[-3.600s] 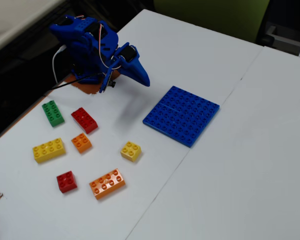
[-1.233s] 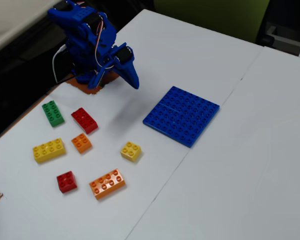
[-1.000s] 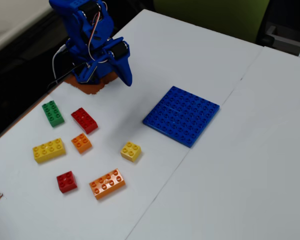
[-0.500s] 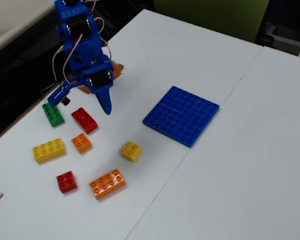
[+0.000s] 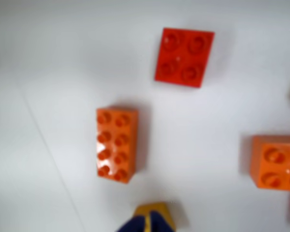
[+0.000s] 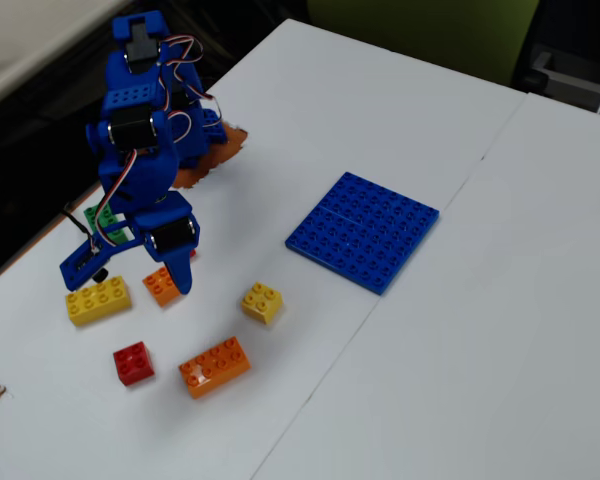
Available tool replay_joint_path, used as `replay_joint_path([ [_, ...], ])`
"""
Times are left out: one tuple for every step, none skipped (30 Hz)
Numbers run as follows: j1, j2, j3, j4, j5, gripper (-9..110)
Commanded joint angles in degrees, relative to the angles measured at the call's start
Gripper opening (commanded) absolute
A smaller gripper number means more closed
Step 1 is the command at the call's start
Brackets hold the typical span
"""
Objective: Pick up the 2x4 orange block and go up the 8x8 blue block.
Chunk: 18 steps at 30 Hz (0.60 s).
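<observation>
Wrist view shows only the gripper [image 5: 147,223] tips, pressed together, above a yellow brick [image 5: 154,212], with the 2x4 orange block [image 5: 117,144] lying free just ahead. Fixed view alone shows the baseplate [image 6: 363,230], well apart, and the arm [image 6: 140,170]. Bricks there: two orange, two yellow, one red [image 6: 133,363]; a green and another red partly hidden.

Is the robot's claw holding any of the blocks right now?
No. The gripper hangs above the table, holding nothing; the 2x4 orange block lies untouched.
</observation>
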Motion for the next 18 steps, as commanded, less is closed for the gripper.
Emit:
replay_joint_path([
  [1.23,-3.34,-8.96,0.62,-1.41,0],
  [1.49,-4.83,-11.07,0.88,-1.49,0],
  [1.76,-6.06,-12.74,0.97,-1.58,0],
  [1.85,-7.12,-13.97,0.97,-1.76,0],
  [2.02,-8.00,-15.03,0.88,-1.76,0],
  [2.02,-8.70,-15.82,0.53,-1.85,0],
  [2.02,-9.40,-16.52,0.18,-1.85,0],
  [2.02,-9.84,-16.61,-0.70,-1.85,0],
  [2.02,-10.20,-16.61,-1.58,-1.85,0],
  [1.93,-10.55,-16.61,-2.46,-1.93,1],
  [1.85,-10.81,-16.61,-3.25,-1.93,1],
  [1.85,-11.16,-16.61,-4.04,-1.85,2],
  [1.76,-11.60,-16.61,-4.92,-1.67,2],
  [1.76,-12.13,-16.61,-5.98,-1.41,3],
  [1.67,-12.92,-16.87,-6.86,-1.23,3],
  [1.58,-13.97,-18.02,-6.94,-1.14,4],
  [1.49,-15.12,-18.98,-7.21,-1.05,4],
  [1.49,-15.82,-19.25,-7.91,-1.05,5],
])
